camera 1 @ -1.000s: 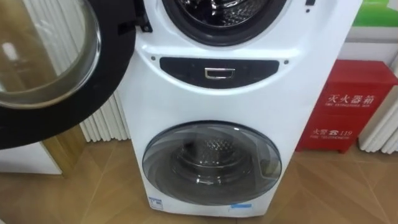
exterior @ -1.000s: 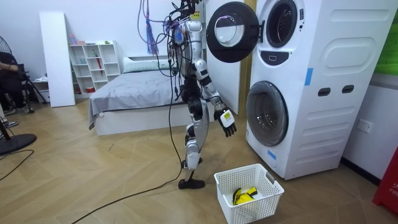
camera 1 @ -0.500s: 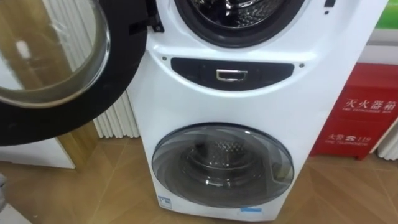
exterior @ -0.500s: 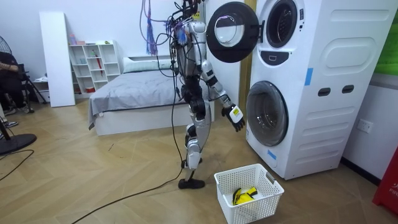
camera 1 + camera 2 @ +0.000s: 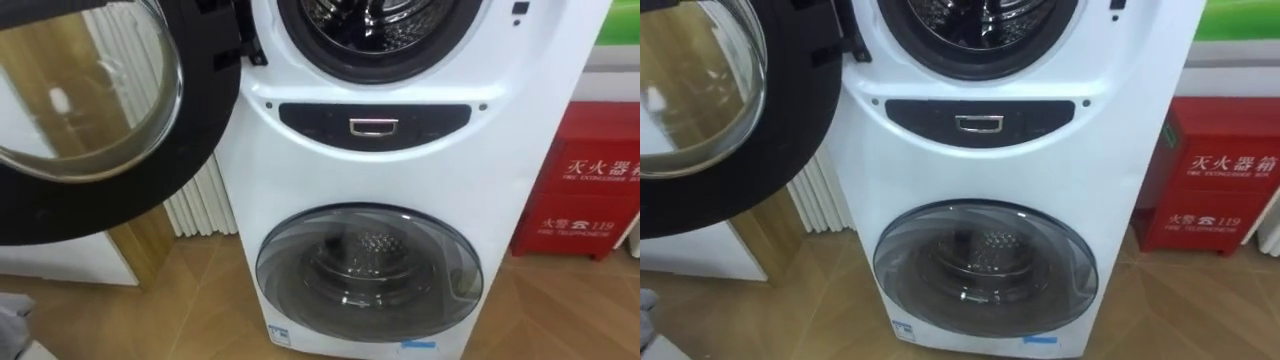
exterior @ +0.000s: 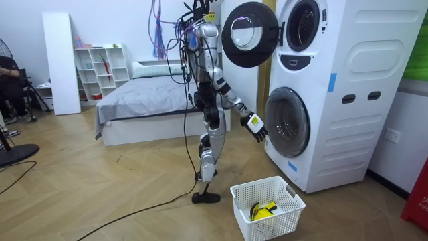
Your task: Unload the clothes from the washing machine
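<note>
- Hovering empty, fingers slack, the right hand sits before the white washing machine's lower round glass door.
- Upper door swung wide; clothes in its steel drum: cannot tell.
- Yellow-black item in lattice basket, before the machine.

One washing machine was counted, with two doors, an upper door and a lower door. One basket, one red cabinet, one bed and one shelf unit were noted.

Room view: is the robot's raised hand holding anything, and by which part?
Nothing is held. The raised hand is stretched toward the lower washer door, open and empty.
</note>
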You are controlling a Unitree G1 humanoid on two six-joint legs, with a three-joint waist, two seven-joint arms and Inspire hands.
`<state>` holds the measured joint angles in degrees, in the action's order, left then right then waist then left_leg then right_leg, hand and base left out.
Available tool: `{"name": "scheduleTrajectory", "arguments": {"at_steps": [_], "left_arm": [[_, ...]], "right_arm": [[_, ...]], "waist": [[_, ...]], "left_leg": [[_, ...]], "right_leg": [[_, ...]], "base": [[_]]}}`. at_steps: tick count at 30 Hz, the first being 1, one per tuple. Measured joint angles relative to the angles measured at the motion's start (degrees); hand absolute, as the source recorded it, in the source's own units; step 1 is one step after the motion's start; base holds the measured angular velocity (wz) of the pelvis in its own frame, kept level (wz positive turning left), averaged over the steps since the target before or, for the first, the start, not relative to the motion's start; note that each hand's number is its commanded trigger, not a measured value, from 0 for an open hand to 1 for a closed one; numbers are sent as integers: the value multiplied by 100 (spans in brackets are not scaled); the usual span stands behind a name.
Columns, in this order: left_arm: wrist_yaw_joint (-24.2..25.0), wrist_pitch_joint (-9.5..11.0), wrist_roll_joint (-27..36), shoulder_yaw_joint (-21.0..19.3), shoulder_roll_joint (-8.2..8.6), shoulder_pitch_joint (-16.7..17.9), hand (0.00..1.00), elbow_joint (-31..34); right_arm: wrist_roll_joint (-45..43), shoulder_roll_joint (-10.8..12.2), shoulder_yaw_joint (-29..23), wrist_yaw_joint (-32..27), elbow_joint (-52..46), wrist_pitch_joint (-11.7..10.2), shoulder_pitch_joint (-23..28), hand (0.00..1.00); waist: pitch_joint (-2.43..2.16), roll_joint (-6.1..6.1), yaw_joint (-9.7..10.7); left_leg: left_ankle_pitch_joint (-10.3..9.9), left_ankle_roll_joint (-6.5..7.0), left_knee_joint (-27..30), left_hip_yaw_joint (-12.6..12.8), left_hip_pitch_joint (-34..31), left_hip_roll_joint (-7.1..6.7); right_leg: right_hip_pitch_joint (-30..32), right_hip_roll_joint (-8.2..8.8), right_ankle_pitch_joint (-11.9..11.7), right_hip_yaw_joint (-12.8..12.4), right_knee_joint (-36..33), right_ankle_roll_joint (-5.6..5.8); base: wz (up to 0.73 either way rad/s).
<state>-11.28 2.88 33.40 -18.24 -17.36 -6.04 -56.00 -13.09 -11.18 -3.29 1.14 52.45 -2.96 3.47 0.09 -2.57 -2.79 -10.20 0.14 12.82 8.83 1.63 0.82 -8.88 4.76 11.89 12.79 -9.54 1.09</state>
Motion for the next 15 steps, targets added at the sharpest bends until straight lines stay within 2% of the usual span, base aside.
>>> {"name": "scheduleTrajectory", "arguments": {"at_steps": [3,6,8,9,10,11,12,13,14,15], "left_arm": [[-55,-2,87,-48,-79,-206,0,593],[-61,-8,167,-146,-300,-522,0,1103],[-112,-50,492,-107,-617,-702,0,1498],[-189,-140,441,5,-764,-688,0,1512],[-276,-352,440,21,-927,-688,0,1606],[-400,-596,271,26,-994,-697,0,1907],[-491,-774,202,30,-1002,-716,0,2058],[-630,-1117,144,37,-1002,-732,0,2365],[-736,-1436,114,46,-1003,-731,0,2673],[-786,-1608,103,50,-1003,-731,0,2859]], "right_arm": [[-263,-24,-37,34,-213,-12,117,0],[-606,-43,-41,48,-345,-16,186,0],[-617,-54,-42,76,-415,-17,253,0],[-624,-54,-43,76,-475,-15,289,0],[-687,-55,-50,75,-671,-10,422,0],[-710,-55,-54,83,-822,-3,519,0],[-717,-55,-69,88,-906,-3,582,0],[-773,-46,-154,112,-1023,-17,678,0],[-837,-13,-328,157,-1029,-17,702,0],[-871,-13,-400,167,-1063,-10,725,0]], "waist": [[-27,-34,35],[-38,-53,33],[-55,-81,84],[-54,-100,84],[-57,-118,64],[-59,-124,1],[-58,-125,-56],[-39,-158,-122],[-46,-144,-208],[-38,-156,-269]], "left_leg": [[6,11,-16,5,-34,-18],[5,12,-22,-19,-27,-28],[5,13,-66,-16,41,-48],[5,13,-85,-19,54,-48],[5,13,-101,-16,33,-49],[6,13,-101,-27,-16,-46],[6,13,-101,-28,-29,-44],[6,13,-99,-42,-30,-44],[6,13,-99,-94,-32,-45],[6,13,-100,-107,-43,-45]], "right_leg": [[83,12,7,-69,-19,13],[97,12,-5,-156,-17,22],[78,23,-10,-183,-14,30],[81,21,-11,-202,-13,31],[116,20,-11,-216,-3,32],[160,16,-15,-237,-5,31],[162,13,-25,-256,3,32],[157,9,-48,-287,25,37],[154,-3,-94,-290,84,44],[147,-6,-110,-299,98,42]], "base": [[-12],[-14],[-6],[-10],[-9],[-8],[-5],[0],[6],[9]]}}
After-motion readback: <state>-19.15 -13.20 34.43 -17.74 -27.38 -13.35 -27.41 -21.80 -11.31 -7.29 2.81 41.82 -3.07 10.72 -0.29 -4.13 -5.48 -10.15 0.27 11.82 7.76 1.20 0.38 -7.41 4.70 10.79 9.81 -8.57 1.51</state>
